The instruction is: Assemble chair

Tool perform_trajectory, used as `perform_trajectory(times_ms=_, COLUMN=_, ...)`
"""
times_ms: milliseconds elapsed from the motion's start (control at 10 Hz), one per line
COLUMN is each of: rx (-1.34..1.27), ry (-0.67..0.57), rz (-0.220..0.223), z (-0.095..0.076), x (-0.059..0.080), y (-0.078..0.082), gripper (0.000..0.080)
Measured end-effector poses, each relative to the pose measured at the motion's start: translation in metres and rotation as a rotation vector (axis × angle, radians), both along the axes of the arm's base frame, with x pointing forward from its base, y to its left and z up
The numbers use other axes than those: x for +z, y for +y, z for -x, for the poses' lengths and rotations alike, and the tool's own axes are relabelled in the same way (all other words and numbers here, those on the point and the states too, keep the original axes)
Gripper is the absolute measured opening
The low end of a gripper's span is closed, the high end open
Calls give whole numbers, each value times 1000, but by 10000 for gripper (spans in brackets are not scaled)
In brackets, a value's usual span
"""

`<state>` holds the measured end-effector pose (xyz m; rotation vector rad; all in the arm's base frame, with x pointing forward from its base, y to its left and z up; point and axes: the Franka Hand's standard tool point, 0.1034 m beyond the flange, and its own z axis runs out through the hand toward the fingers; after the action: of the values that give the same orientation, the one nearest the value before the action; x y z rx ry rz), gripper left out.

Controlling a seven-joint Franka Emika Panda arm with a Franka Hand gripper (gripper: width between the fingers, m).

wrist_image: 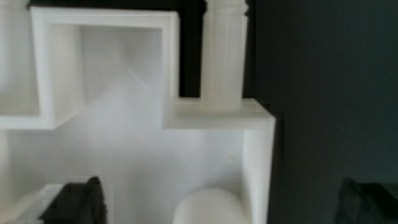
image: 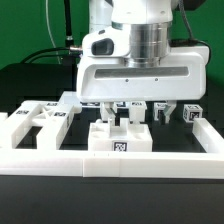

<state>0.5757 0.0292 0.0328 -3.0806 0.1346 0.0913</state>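
Hanging wide open at twelve o'clock of the chair (image: 105,136) in the exterior view, the end effector (image: 133,112) holds nothing; only the wrist view shows dark fingertips (wrist_image: 75,205) straddling its slotted panel (wrist_image: 199,70).

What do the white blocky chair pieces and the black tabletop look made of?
White blocky chair pieces: likely hard plastic, matte, uniform white with crisp edges, no grain. Black tabletop: dull, no glare; cloth or painted board, cannot tell.
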Motion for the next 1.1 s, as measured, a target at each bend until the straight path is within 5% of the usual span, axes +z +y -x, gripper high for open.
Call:
perform_trajectory(times_ms=400, rx=10, ry=-4, rz=-2, z=1, x=-22, y=3, gripper=649)
perform_trajectory(times_ms=600, rx=33, ry=-5, rz=-3, z=3, x=-23, y=3, gripper=429)
perform_trajectory(times_ms=700, rx=44, ry=-7, rz=-4, z=2, x=-23, y=3, gripper=429)
perform_trajectory(times_ms=900, rx=44, ry=-7, rz=-4, z=2, x=-23, y=4, gripper=109)
perform_trajectory(times_ms=1100, rx=44, ry=-7, rz=-4, z=2, x=-23, y=4, gripper=32)
